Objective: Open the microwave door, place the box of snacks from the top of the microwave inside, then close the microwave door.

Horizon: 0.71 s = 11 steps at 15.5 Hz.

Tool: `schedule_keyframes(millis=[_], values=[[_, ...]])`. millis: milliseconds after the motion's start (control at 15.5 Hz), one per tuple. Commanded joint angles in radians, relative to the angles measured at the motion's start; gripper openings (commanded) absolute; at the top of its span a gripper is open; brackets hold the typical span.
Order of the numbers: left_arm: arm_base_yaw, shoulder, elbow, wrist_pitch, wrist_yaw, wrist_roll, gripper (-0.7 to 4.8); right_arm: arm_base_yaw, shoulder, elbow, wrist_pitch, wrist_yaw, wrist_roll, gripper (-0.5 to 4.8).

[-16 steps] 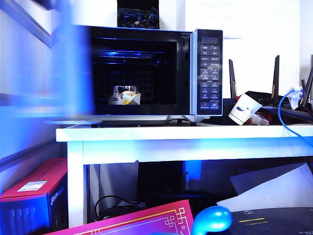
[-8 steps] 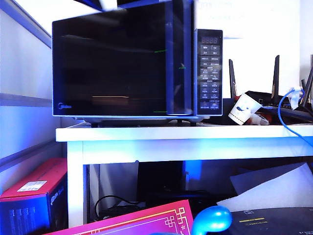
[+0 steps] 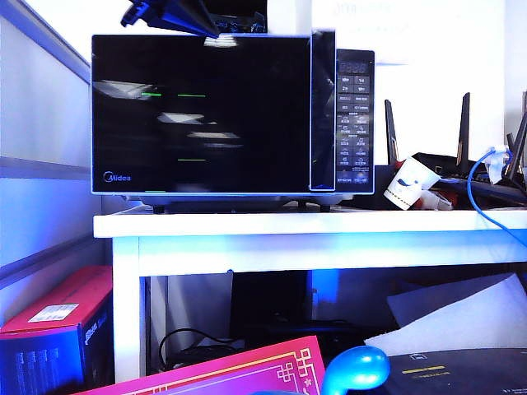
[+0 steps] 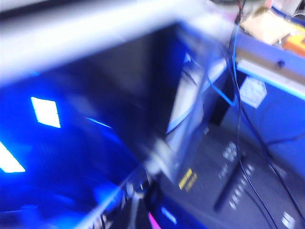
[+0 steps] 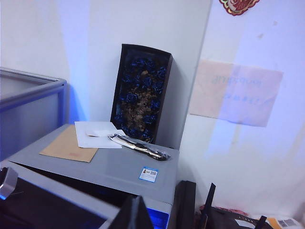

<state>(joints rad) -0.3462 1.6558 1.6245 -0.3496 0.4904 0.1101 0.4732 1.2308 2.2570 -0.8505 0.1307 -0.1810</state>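
Two shut pincers, microwave door slightly ajar

Exterior view: set low and head-on, level with the white worktop, taking in the whole black front of the microwave plus the clutter beneath. Right wrist view: high above that oven, angled down across its grey top toward the back wall, with the black carton of blue roses upright there; same carton just peeking over the casing in the exterior view. Left wrist view: very close, tilted and motion-blurred against the microwave door, shared with the exterior view.
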Motion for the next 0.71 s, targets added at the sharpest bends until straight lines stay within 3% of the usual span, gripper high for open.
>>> schedule_keyframes(millis=[64, 386, 708], values=[[-0.001, 0.023, 0.003, 0.077, 0.008, -0.022, -0.05, 0.001, 0.003, 0.003, 0.016, -0.021, -0.003, -0.05], [-0.019, 0.084, 0.003, 0.246, 0.020, -0.065, -0.05, 0.001, 0.021, 0.003, 0.014, -0.028, -0.003, -0.05], [-0.047, 0.159, 0.003, 0.388, -0.114, -0.058, -0.05, 0.001, 0.023, 0.003, 0.017, -0.040, -0.002, -0.05]])
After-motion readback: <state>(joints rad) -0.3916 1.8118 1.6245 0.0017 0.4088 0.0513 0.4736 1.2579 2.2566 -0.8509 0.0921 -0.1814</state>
